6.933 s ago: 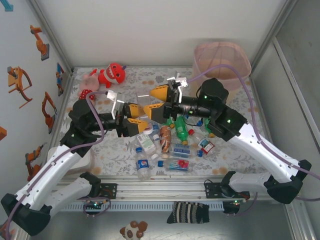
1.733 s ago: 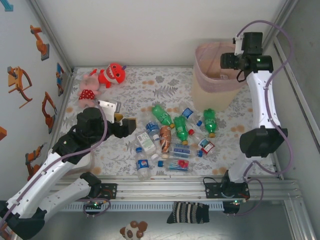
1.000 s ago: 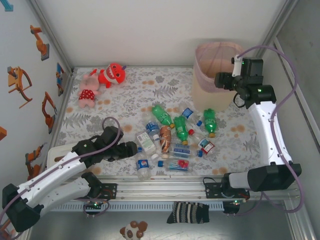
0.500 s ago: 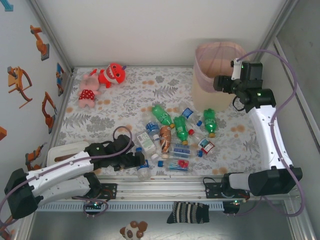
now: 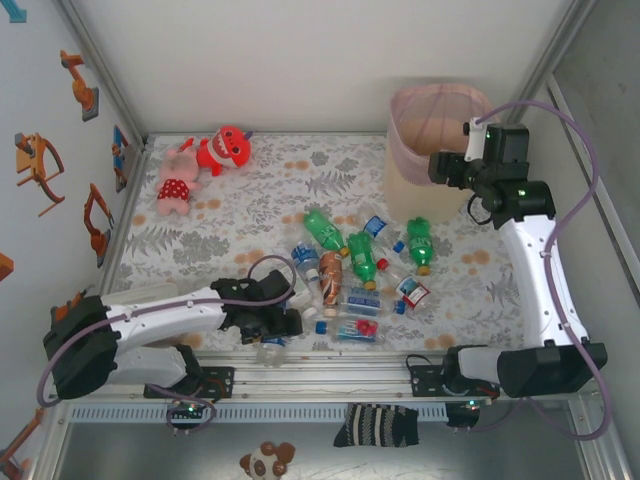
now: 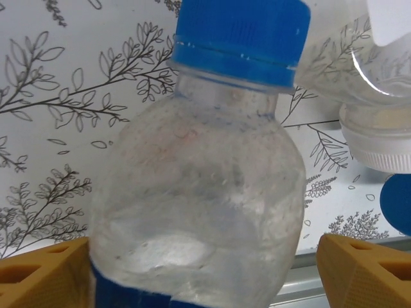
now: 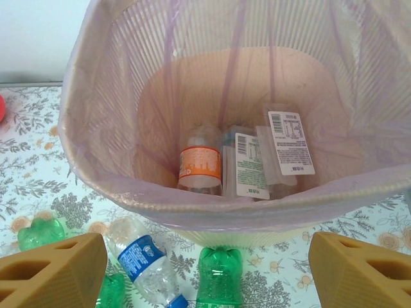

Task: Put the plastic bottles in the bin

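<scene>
A clear bottle with a blue cap (image 6: 199, 160) lies between the wide-apart orange fingers (image 6: 38, 276) of my left gripper (image 6: 202, 269), which is open at the table's near edge (image 5: 280, 325). Several more plastic bottles lie mid-table, among them green ones (image 5: 322, 230) (image 5: 362, 258) (image 5: 418, 242) and a brown one (image 5: 331, 270). The bin (image 5: 440, 110) stands at the far right. Its pink rim (image 7: 225, 208) rings an orange-labelled bottle (image 7: 200, 163) and others inside. My right gripper (image 5: 440, 165) hangs open and empty beside the bin (image 7: 205, 256), above a green bottle (image 7: 218, 276) and a blue-labelled one (image 7: 144, 260).
A red plush (image 5: 230, 148) and a pink plush (image 5: 175, 175) lie at the far left. A metal rail (image 5: 330, 365) runs along the near edge, with a striped sock (image 5: 375, 425) below it. Walls close in on the left, back and right.
My left arm swung from mid-table down to the near edge and set its open fingers around the blue-capped bottle. My right arm moved across to the bin, ending lower beside it.
</scene>
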### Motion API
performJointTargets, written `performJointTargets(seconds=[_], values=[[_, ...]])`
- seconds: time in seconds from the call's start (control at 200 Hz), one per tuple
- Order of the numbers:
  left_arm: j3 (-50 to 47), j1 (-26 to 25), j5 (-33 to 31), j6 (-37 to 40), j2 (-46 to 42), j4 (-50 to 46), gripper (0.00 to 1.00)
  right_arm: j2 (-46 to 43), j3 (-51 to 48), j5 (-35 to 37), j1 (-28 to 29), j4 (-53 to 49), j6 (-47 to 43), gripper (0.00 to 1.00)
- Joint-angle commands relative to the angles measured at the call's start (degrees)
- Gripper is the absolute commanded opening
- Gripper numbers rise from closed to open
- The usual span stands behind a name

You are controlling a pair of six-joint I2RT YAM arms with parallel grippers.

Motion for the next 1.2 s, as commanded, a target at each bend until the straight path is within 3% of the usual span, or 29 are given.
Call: performJointTargets(seconds=[0.0,0.335,0.536,0.776,0.966,1.197], values=[[2.08,-0.34,0.06,0.41,2.48,-1.18,0.84,-1.73,0.32,0.21,0.54,-0.63,-0.81,0.81],[2.9,-0.83,0.3,0.99,3.24,-3.67,0.69,-2.81,0.2,-0.1,0.54,-1.15,-0.73,0.81],[3.36,-0.83,-2.58,1.49,0.76,-7.02,0.58,-3.01,0.27,-0.54,0.47,-1.2,-0.23,0.81],[5.54,0.66,-6.75,4.4,-4.22,-12.45,0.54,-3.25,0.2,-2.83,0.54,-1.08,1.23,0.81],[6.86,5.28,-7.92,11.0,-10.73,-11.81,0.52,-4.88,-2.0,-8.49,1.66,0.87,2.07,0.8],[9.03,12.0,-3.84,24.57,-15.75,-1.78,0.51,-7.63,-4.93,-14.89,5.44,5.25,3.86,0.79]])
